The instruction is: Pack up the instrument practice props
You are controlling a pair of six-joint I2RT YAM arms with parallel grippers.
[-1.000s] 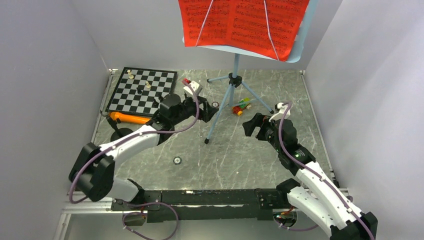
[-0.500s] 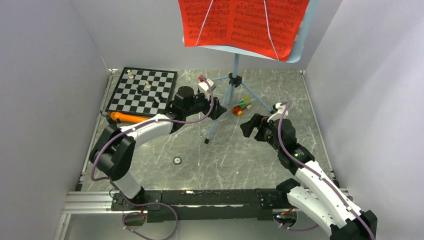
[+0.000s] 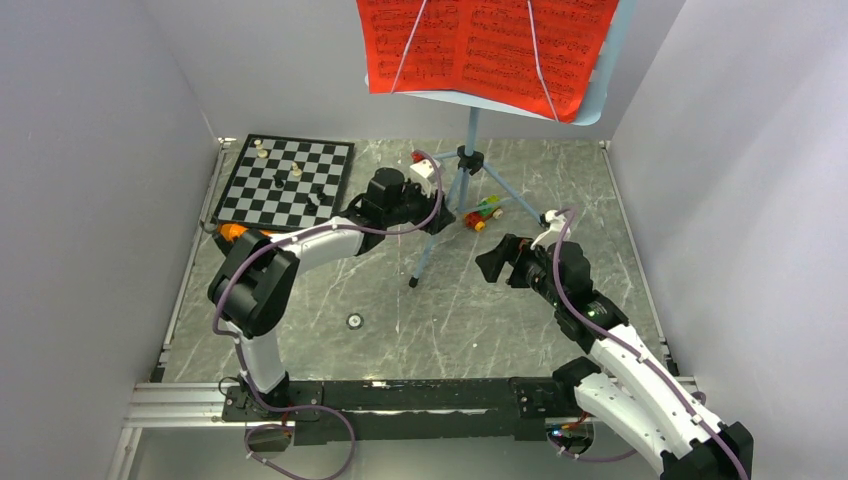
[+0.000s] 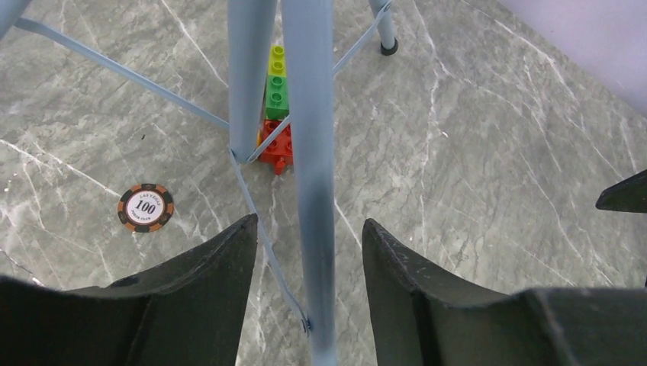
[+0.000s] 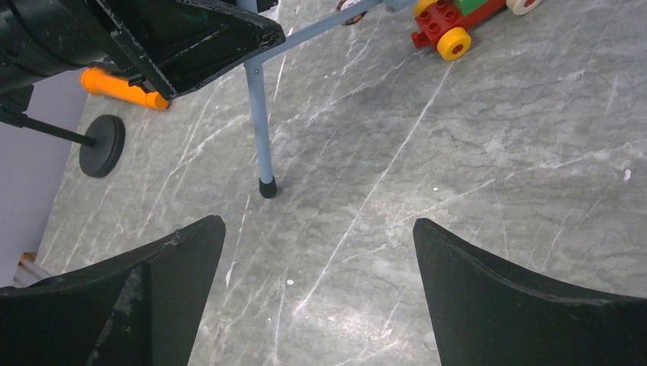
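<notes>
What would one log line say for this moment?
left jaws: open around tall light-blue music stand leg | right jaws: open, empty | red sheet-music pages: on stand

L gripper (image 4: 309, 223) ajar, R gripper (image 5: 318, 223) wide

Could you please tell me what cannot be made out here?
- Top view: orange microphone mostly hidden behind the left arm.
- Top view: red sheet music cut off by the upper edge.
- Top view: chess pieces too small to identify.
- Left wrist: stand leg blurred near the lens.
</notes>
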